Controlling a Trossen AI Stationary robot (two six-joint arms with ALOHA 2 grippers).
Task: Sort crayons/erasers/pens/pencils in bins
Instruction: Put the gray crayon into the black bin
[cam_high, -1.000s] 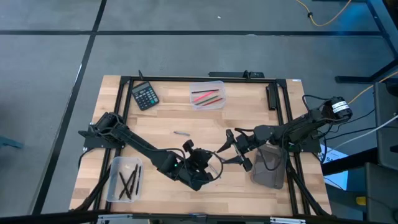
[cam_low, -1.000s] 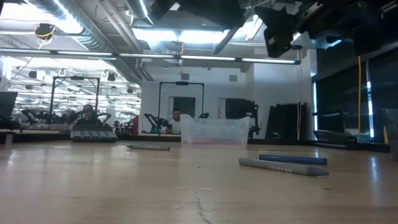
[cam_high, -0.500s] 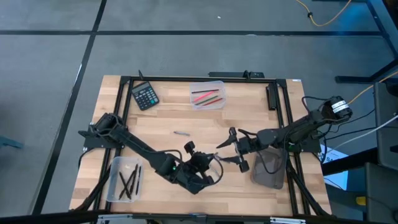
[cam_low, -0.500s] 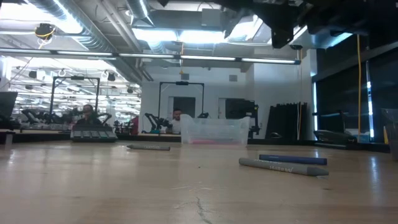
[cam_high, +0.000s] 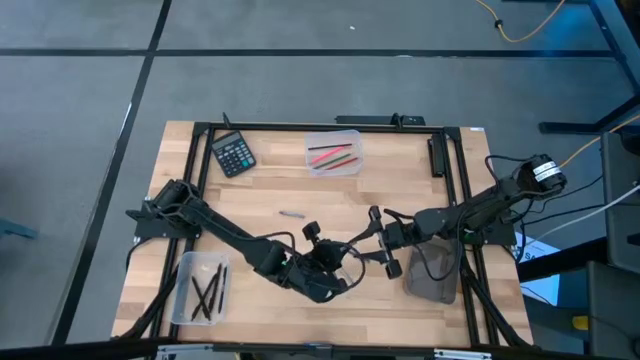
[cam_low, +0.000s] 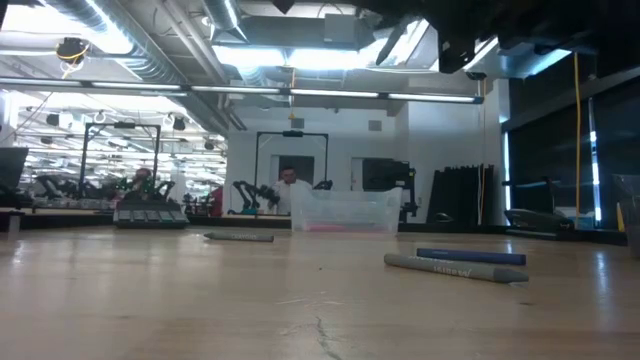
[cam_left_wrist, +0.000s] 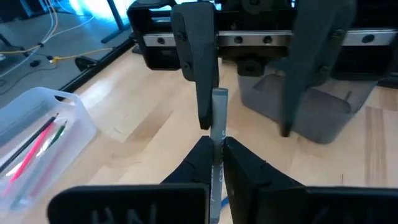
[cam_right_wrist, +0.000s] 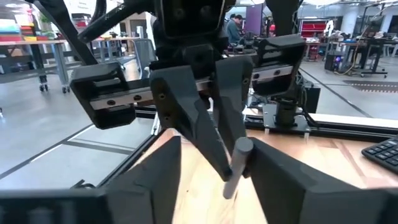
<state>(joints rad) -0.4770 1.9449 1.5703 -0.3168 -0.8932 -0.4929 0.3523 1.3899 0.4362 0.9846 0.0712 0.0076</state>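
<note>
One light, stiff grey crayon (cam_left_wrist: 217, 134) stands pinched in your left gripper (cam_left_wrist: 215, 152); your right gripper (cam_right_wrist: 211, 165), fingers apart, should take its free end.

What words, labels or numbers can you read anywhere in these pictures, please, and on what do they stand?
None can be read with confidence.
Grey crayon lying on the table: pale print along its wrapper, too blurred to read.
Grey crayon in the left end effector: faint marks, unreadable.
Calculator: keys and display too small to read.
</note>
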